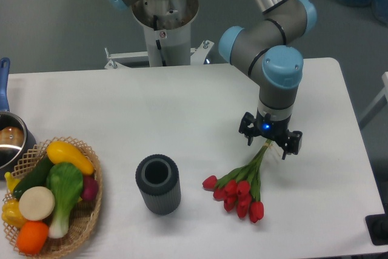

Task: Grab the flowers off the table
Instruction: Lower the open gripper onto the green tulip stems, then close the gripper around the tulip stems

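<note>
Grey UR5e arm with light-blue joint caps, wrist vertical. Black two-finger gripper (pixel 268 144) pointing straight down, fingers spread apart, blue indicator lit.

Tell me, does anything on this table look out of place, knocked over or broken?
Nothing looks damaged or spilled. The bunch of red tulips on green stems lies flat on the white table, beside the upright dark grey ribbed cylinder. The robot's black hand is right over the stem ends.
</note>
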